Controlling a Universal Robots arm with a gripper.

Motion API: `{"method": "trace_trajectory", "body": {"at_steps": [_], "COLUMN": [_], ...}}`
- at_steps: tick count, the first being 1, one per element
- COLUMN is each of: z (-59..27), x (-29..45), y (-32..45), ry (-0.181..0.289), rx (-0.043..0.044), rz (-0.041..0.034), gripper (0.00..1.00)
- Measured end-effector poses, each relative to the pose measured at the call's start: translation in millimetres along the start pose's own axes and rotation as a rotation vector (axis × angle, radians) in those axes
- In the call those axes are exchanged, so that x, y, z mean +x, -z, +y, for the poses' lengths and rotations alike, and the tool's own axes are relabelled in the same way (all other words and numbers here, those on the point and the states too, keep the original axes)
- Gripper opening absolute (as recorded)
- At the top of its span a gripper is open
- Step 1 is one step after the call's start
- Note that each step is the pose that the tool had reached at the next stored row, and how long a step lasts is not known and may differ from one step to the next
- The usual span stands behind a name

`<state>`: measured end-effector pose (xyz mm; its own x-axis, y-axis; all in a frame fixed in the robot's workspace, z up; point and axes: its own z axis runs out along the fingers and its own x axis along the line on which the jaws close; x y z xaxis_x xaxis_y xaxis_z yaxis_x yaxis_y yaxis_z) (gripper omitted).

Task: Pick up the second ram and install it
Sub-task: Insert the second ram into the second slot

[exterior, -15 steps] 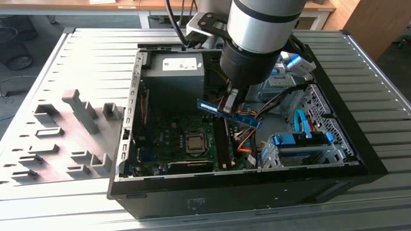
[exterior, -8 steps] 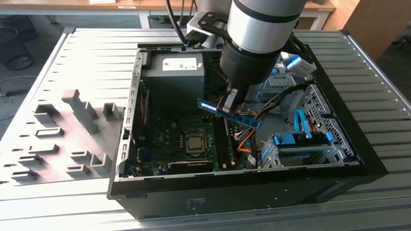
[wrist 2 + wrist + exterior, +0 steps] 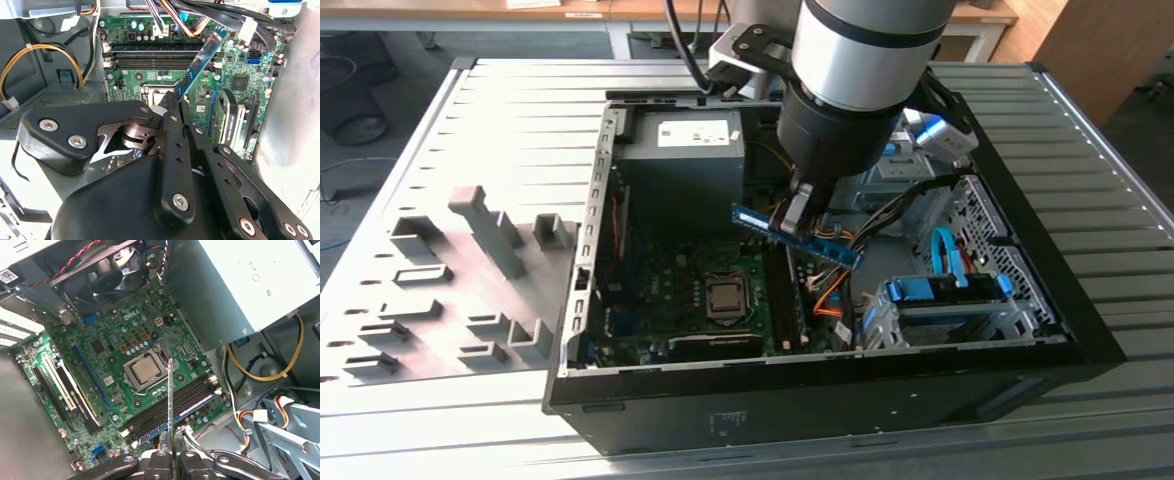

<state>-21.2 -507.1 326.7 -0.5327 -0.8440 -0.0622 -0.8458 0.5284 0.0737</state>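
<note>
You have the second ram (image 3: pixel 825 247) clamped in the gripper's (image 3: pixel 793 222) jaws, hanging above the memory slots (image 3: pixel 192 396) and turned across their line; the carry-over step is in hand; seating it, I judge, calls for squaring its edge to a free slot.

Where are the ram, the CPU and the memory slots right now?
ram (image 3: pixel 202 62): second wrist view, middle of the blue board's visible face.
CPU (image 3: pixel 145 370): first wrist view, middle of its metal lid.
memory slots (image 3: pixel 196 390): first wrist view, on one dark slot's length.
</note>
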Motion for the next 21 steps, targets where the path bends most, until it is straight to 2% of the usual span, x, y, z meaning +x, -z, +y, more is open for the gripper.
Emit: {"method": "trace_trajectory", "body": {"at_steps": [21], "z": [0.0], "x": [0.0], "y": [-0.2], "ry": [-0.064], "rx": [0.004], "rz": [-0.0047], "gripper": [0.14]}}
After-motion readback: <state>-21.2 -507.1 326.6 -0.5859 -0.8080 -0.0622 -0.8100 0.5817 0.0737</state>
